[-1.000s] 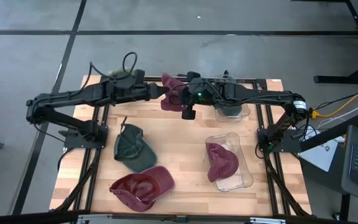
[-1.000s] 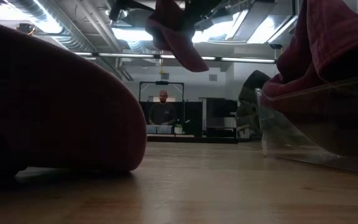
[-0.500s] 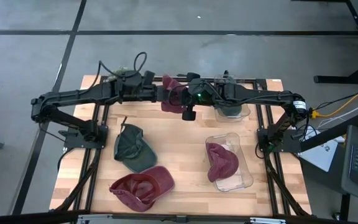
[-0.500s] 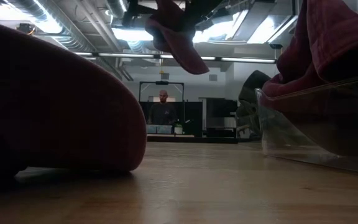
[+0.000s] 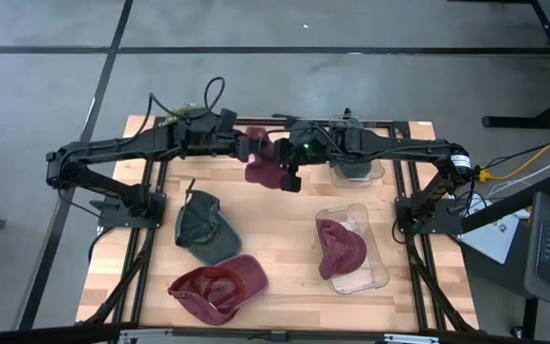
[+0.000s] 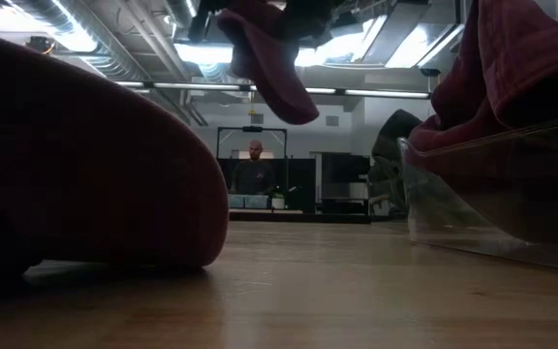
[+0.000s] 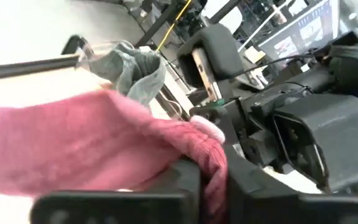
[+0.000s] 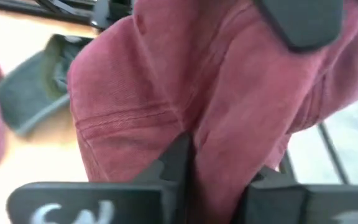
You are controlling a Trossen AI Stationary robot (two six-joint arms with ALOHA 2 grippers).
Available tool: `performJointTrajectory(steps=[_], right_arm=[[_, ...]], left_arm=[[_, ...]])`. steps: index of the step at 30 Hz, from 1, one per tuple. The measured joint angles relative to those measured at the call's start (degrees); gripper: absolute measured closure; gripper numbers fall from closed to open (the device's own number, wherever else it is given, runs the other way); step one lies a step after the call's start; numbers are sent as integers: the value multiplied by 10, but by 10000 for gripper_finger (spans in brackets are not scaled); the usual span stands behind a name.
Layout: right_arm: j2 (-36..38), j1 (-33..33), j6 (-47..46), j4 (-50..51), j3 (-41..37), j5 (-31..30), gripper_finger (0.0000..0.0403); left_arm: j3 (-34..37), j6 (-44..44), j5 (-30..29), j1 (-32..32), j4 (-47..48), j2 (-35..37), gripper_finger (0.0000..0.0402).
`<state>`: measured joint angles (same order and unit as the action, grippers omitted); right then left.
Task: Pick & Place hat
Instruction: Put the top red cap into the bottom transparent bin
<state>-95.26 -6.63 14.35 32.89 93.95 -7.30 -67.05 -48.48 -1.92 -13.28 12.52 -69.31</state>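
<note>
A maroon hat (image 5: 264,164) hangs in the air above the table's far middle, between my two arms; in the low view this hat (image 6: 277,68) droops from the top of the picture. My left gripper (image 5: 249,146) comes at it from the table's left and is shut on it. My right gripper (image 5: 282,155) comes from the right and is also shut on it. The hat's maroon cloth (image 7: 104,143) (image 8: 166,93) fills much of the right wrist view and the lower left of the left wrist view. My left gripper pinches a bunched fold of the hat's cloth (image 7: 213,168) between its two fingers, coming roughly level from the table's left. The hat is clear of the table. My right gripper has a fold of the hat's cloth (image 8: 222,168) between its two fingers, slanting down from the table's right. The rest of the hat hangs slack below the fingers.
A dark green hat (image 5: 206,227) and another maroon hat (image 5: 220,287) lie on the table's near left. A clear container (image 5: 366,272) at the near right holds a maroon hat (image 5: 340,247). A second clear container (image 5: 358,167) at the far right holds a grey-green hat.
My left gripper has moved right to the hanging hat and shut on its cloth. The hat has sagged lower and turned a little, its loose end now hanging farther below the two grippers.
</note>
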Motion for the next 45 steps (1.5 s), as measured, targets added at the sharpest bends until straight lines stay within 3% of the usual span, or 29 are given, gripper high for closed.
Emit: performJointTrajectory(steps=[8, 14, 16, 19, 22, 26, 32, 36, 45], right_arm=[[0, -13, -78, 22, 0, 72, 235], [0, -28, -112, 38, 0, 185, 145], [0, -32, -113, 35, 0, 218, 122], [0, -34, -114, 26, 0, 245, 96], [0, -34, -118, 6, 0, 249, 83], [0, -34, -125, -26, 0, 249, 80], [0, -40, -125, -43, 0, 249, 80], [0, -40, -127, -43, 0, 249, 80], [0, -40, -162, -43, 0, 249, 79]], left_arm=[[0, 157, 5, 0, 92, 50, 393], [0, 239, 71, 37, 133, 111, 393], [0, 264, 51, 54, 152, 128, 394], [0, 269, -30, 69, 201, 145, 394], [0, 255, -53, 69, 180, 149, 394], [-1, 290, 4, 87, 96, 129, 394], [0, 281, -91, 96, 177, 122, 394], [0, 238, -89, 95, 158, 116, 394], [0, 237, -93, 103, 158, 83, 393]])
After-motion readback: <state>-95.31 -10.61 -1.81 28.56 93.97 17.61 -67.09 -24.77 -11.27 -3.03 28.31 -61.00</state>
